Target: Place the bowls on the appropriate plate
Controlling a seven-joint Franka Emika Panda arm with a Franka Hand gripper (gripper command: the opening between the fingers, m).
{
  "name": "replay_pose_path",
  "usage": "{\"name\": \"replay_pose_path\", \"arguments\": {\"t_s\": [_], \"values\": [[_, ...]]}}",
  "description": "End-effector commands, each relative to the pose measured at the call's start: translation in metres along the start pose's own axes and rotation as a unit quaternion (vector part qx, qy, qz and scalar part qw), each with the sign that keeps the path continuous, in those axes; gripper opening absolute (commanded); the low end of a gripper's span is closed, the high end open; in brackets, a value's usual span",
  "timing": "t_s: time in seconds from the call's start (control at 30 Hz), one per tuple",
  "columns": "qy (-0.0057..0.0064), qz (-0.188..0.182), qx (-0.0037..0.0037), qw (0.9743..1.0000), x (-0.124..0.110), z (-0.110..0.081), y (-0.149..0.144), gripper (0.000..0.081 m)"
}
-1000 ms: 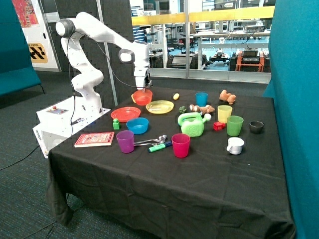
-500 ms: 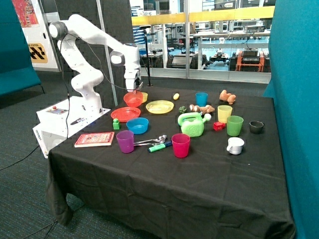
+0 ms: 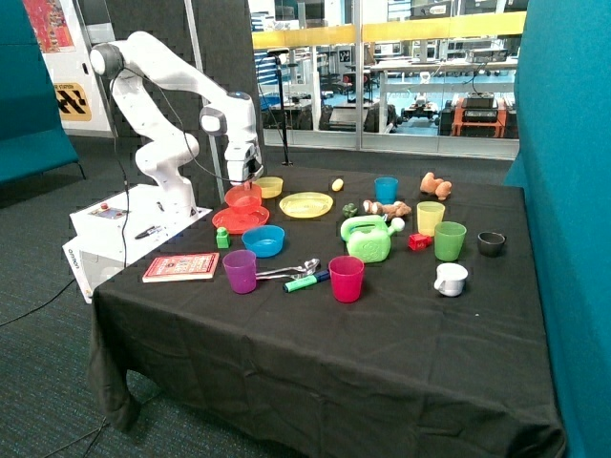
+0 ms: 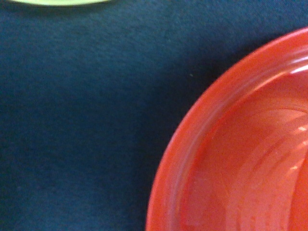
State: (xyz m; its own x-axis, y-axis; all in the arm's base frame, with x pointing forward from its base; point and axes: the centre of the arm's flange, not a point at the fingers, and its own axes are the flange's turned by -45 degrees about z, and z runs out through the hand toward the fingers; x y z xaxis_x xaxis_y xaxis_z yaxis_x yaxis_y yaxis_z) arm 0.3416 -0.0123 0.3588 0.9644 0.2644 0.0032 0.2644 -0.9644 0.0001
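Observation:
My gripper (image 3: 244,179) is shut on the rim of the orange-red bowl (image 3: 242,197) and holds it right over the red plate (image 3: 229,223). I cannot tell whether the bowl touches the plate. The yellow bowl (image 3: 268,186) sits on the black cloth just behind, beside the yellow plate (image 3: 305,204). The wrist view shows a curved red rim (image 4: 250,159) over black cloth; I cannot tell whether it is the bowl or the plate. A yellow edge (image 4: 57,2) shows at the border of that view. The fingers are out of that view.
A blue bowl (image 3: 263,239) lies in front of the red plate, with a small green block (image 3: 222,238) beside it. Nearer the front edge are a purple cup (image 3: 240,270), spoons (image 3: 291,270), a red cup (image 3: 346,278) and a red book (image 3: 181,266). A green watering can (image 3: 368,239) and more cups stand past the yellow plate.
The gripper has carried the orange-red bowl from beside the yellow plate across to the red plate and lowered it. The yellow bowl, hidden before, now shows behind it.

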Motion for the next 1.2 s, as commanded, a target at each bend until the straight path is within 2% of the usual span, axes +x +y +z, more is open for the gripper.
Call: {"name": "replay_pose_path", "arguments": {"t_s": [0.0, 0.53, 1.1, 1.13, 1.17], "values": [[-0.0016, 0.015, 0.00003, 0.9999, 0.000, 0.018, 0.010, 0.0000], [-0.0016, 0.017, 0.00003, 0.9999, 0.007, 0.034, 0.012, 0.0000], [-0.0016, 0.013, 0.00003, 0.9999, 0.002, 0.036, 0.013, 0.0000], [-0.0016, 0.012, 0.00003, 0.9999, 0.002, 0.036, 0.013, 0.0025], [-0.0016, 0.011, 0.00004, 0.9999, 0.002, 0.036, 0.014, 0.0114]]}}
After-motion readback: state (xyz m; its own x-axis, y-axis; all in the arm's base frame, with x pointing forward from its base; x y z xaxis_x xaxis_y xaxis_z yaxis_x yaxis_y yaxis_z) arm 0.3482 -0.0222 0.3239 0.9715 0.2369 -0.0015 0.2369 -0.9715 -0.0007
